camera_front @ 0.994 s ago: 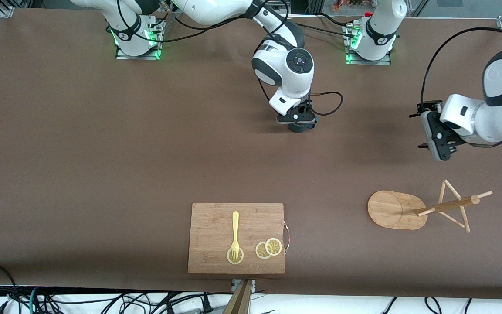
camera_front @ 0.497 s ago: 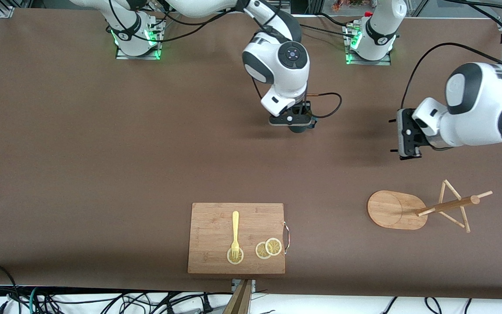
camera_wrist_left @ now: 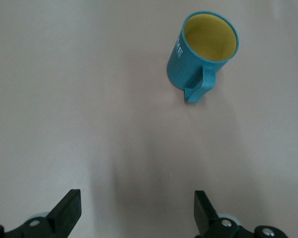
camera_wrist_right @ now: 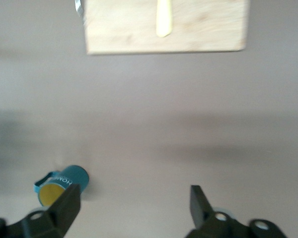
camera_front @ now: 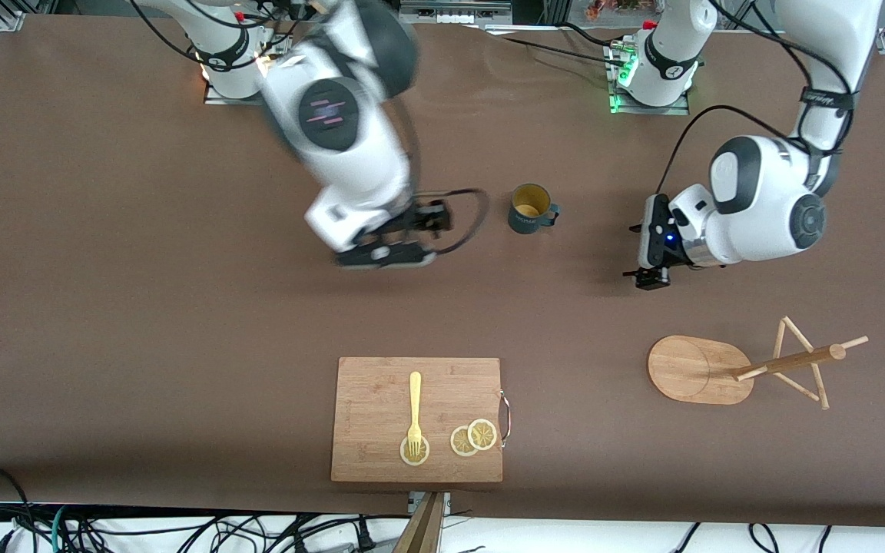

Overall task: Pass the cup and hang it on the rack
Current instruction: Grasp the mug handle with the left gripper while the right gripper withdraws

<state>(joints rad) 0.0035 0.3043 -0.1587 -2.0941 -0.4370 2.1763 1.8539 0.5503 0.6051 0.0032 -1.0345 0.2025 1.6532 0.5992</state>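
The teal cup [camera_front: 531,207] with its yellow inside stands upright and free on the brown table, its handle toward the left arm's end. It also shows in the left wrist view [camera_wrist_left: 201,49] and the right wrist view [camera_wrist_right: 64,183]. My left gripper [camera_front: 638,253] is open and empty, low over the table beside the cup, facing it with a gap between them [camera_wrist_left: 136,213]. My right gripper [camera_front: 389,257] is open and empty, up over the table beside the cup toward the right arm's end [camera_wrist_right: 134,206]. The wooden rack [camera_front: 700,369] stands nearer the front camera, toward the left arm's end.
A bamboo cutting board [camera_front: 381,399] lies near the table's front edge with a yellow fork [camera_front: 415,407] and lemon slices [camera_front: 473,438] on it. The board [camera_wrist_right: 203,29] and the fork [camera_wrist_right: 164,20] also show in the right wrist view.
My right gripper has let go of the cup and swung up and away toward the right arm's end. The cup now stands uncovered. My left gripper has moved closer to the cup.
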